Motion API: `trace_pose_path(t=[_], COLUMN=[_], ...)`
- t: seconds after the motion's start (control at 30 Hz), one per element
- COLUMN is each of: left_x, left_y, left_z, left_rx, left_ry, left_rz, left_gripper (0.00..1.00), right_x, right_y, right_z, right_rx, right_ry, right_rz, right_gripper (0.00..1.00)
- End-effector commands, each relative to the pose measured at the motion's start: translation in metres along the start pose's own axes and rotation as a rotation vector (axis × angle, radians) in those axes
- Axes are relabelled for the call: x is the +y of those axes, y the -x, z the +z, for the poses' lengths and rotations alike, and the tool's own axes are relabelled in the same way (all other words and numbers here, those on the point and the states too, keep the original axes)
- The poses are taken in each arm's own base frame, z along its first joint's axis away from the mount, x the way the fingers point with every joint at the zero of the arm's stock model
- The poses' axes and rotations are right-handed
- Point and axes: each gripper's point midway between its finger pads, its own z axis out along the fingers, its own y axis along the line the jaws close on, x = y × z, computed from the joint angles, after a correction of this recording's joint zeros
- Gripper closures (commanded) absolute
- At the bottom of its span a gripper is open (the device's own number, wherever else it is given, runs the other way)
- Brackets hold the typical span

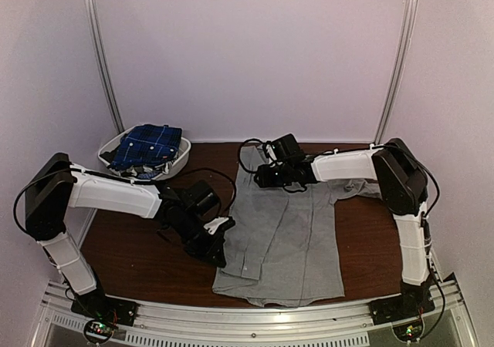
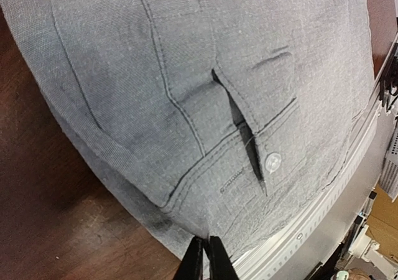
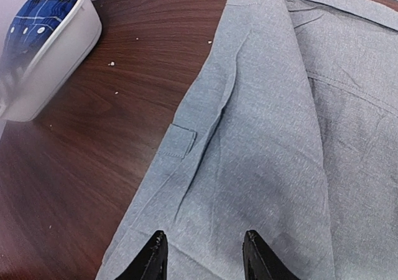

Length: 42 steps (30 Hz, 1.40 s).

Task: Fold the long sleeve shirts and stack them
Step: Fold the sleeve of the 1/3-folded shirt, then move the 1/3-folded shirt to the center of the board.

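Observation:
A plain grey long sleeve shirt (image 1: 285, 235) lies spread on the dark wooden table, its sleeve folded over the body. My left gripper (image 1: 219, 254) is at the shirt's left edge. In the left wrist view the gripper (image 2: 206, 255) is shut, pinching the grey cloth (image 2: 186, 74) near a buttoned cuff (image 2: 272, 162). My right gripper (image 1: 259, 177) hovers over the shirt's upper left part. In the right wrist view it (image 3: 205, 252) is open and empty above the grey cloth (image 3: 267, 137). A dark blue plaid shirt (image 1: 147, 145) lies in a basket.
The white oval basket (image 1: 179, 162) stands at the table's back left and shows in the right wrist view (image 3: 56, 50) with the plaid shirt (image 3: 43, 9). Bare table (image 1: 131, 247) lies left of the shirt. A metal rail (image 1: 255, 316) runs along the near edge.

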Motion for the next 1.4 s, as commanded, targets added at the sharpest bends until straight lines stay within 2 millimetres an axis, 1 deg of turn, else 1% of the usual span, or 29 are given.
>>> trace_pose_path(t=[0.0, 0.07, 0.13, 0.17, 0.23, 0.33, 0.4, 0.47, 0.53, 0.6, 0.63, 0.7, 0.77, 0.8, 0.87, 0.93, 1.1, 1.2, 1.33, 1.37], left_x=[-0.003, -0.004, -0.005, -0.006, -0.008, -0.001, 0.011, 0.027, 0.041, 0.053, 0.059, 0.068, 0.075, 0.08, 0.087, 0.093, 0.094, 0.095, 0.101, 0.102], left_y=[0.007, 0.009, 0.012, 0.015, 0.025, 0.045, 0.063, 0.088, 0.117, 0.146, 0.164, 0.192, 0.213, 0.221, 0.237, 0.25, 0.273, 0.279, 0.276, 0.275], left_z=[-0.006, -0.01, -0.015, -0.018, -0.027, -0.043, -0.055, -0.068, -0.08, -0.088, -0.095, -0.098, -0.096, -0.09, -0.087, -0.085, -0.076, -0.069, -0.055, -0.05], left_rx=[-0.031, -0.036, -0.045, -0.056, -0.085, -0.15, -0.203, -0.273, -0.35, -0.408, -0.444, -0.48, -0.501, -0.497, -0.513, -0.524, -0.539, -0.534, -0.512, -0.506], left_ry=[0.018, 0.029, 0.041, 0.046, 0.055, 0.083, 0.118, 0.173, 0.217, 0.215, 0.221, 0.256, 0.285, 0.293, 0.315, 0.332, 0.321, 0.313, 0.337, 0.348], left_rz=[0.032, 0.043, 0.05, 0.053, 0.06, 0.046, 0.018, -0.004, -0.017, -0.029, -0.033, -0.021, -0.013, -0.014, -0.014, -0.016, -0.007, -0.011, -0.023, -0.022], left_gripper=[0.88, 0.85, 0.82, 0.81, 0.79, 0.74, 0.74, 0.71, 0.7, 0.7, 0.7, 0.68, 0.65, 0.64, 0.64, 0.64, 0.64, 0.64, 0.65, 0.66], right_x=[-0.015, -0.024, -0.029, -0.032, -0.035, -0.036, -0.036, -0.032, -0.026, -0.02, -0.017, -0.013, -0.011, -0.011, -0.012, -0.013, -0.018, -0.021, -0.026, -0.026], right_y=[0.012, 0.008, 0.004, -0.003, -0.008, -0.01, -0.007, 0.001, 0.012, 0.023, 0.031, 0.041, 0.047, 0.049, 0.051, 0.05, 0.044, 0.036, 0.03, 0.031], right_z=[0.018, 0.029, 0.039, 0.045, 0.05, 0.051, 0.05, 0.044, 0.036, 0.026, 0.018, 0.006, -0.006, -0.013, -0.025, -0.037, -0.068, -0.087, -0.111, -0.119], right_rx=[-0.018, 0.005, 0.027, 0.044, 0.063, 0.072, 0.074, 0.063, 0.043, 0.024, 0.008, -0.011, -0.027, -0.033, -0.041, -0.05, -0.062, -0.068, -0.094, -0.106], right_ry=[0.016, 0.017, 0.015, 0.01, 0.009, 0.011, 0.013, 0.02, 0.032, 0.042, 0.048, 0.05, 0.042, 0.039, 0.028, 0.019, 0.002, -0.012, -0.024, -0.023], right_rz=[0.042, 0.059, 0.065, 0.067, 0.069, 0.071, 0.074, 0.073, 0.069, 0.067, 0.064, 0.057, 0.049, 0.042, 0.035, 0.031, 0.037, 0.045, 0.06, 0.063], right_gripper=[0.58, 0.57, 0.58, 0.58, 0.58, 0.58, 0.58, 0.58, 0.58, 0.58, 0.58, 0.58, 0.58, 0.58, 0.58, 0.58, 0.58, 0.58, 0.57, 0.57])
